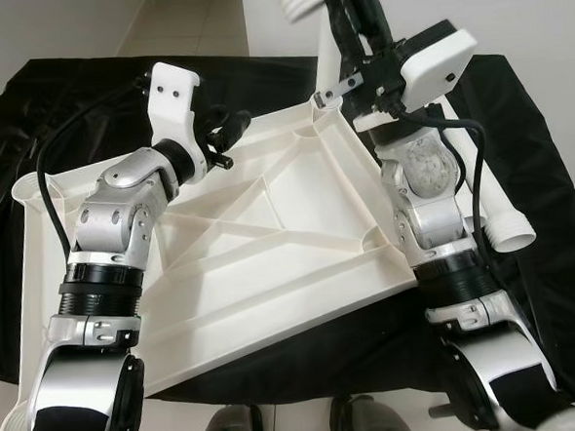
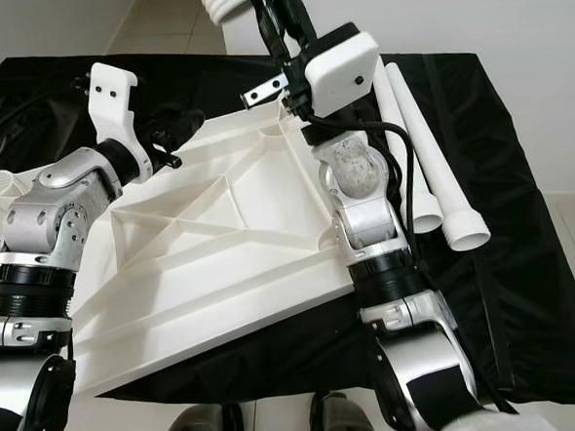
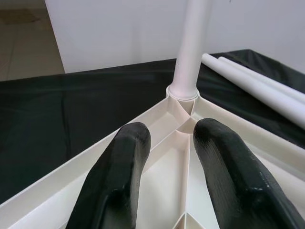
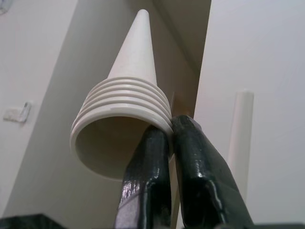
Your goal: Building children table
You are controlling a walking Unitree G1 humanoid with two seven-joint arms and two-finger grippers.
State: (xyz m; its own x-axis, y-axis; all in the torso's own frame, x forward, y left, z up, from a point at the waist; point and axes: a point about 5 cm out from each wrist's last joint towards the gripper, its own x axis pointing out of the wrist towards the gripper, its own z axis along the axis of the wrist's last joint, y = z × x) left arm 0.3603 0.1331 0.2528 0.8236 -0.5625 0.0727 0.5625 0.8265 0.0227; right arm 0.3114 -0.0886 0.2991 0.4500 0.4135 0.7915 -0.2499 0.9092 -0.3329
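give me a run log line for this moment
left gripper: open over tabletop | right gripper: shut on leg rim | another leg upright in corner socket

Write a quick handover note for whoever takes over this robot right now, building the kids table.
Right gripper: shut on the ribbed rim of a second leg, held up in the air.
Left gripper: open, hovering over the upturned tabletop's ribs, aimed at the far corner socket.
Done: one leg standing in its socket.
Left: two spare legs lie on the black cloth to the right.
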